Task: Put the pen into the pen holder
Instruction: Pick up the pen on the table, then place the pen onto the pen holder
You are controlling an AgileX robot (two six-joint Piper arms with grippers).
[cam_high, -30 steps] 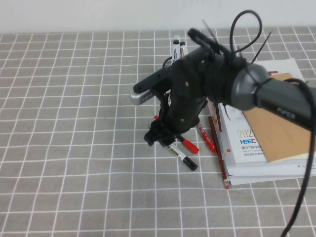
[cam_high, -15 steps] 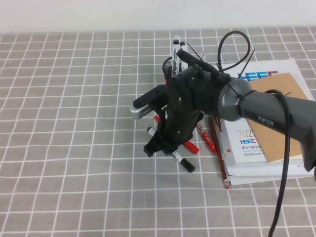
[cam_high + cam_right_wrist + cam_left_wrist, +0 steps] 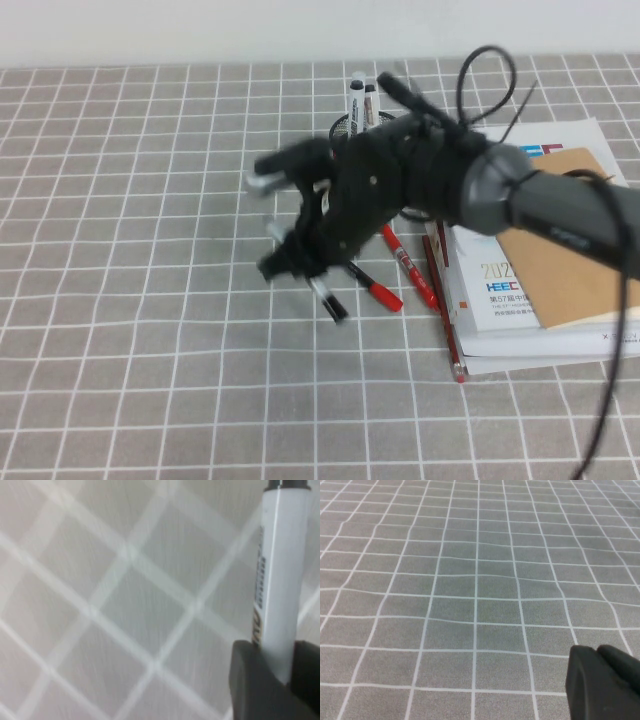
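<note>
My right gripper [image 3: 300, 262] is shut on the pen [image 3: 326, 296], a white-barrelled marker with a black end, and holds it tilted above the checked cloth, left of the red pens. In the right wrist view the pen's barrel [image 3: 280, 575] sits clamped between the two black fingers [image 3: 250, 680]. The black mesh pen holder [image 3: 342, 128] stands behind the right arm, mostly hidden, with two markers [image 3: 357, 92] sticking out of it. My left gripper [image 3: 602, 682] hovers over bare cloth, its fingers pressed together and empty; it is outside the high view.
Two red pens [image 3: 380, 292] and a long red pencil [image 3: 441, 305] lie on the cloth right of the gripper. A stack of books [image 3: 545, 250] lies at the right. The grey checked cloth [image 3: 130, 250] stretches to the left and front.
My right gripper has risen off the cloth with the pen and swung left, away from the red pens. The left gripper shows no earlier frame.
</note>
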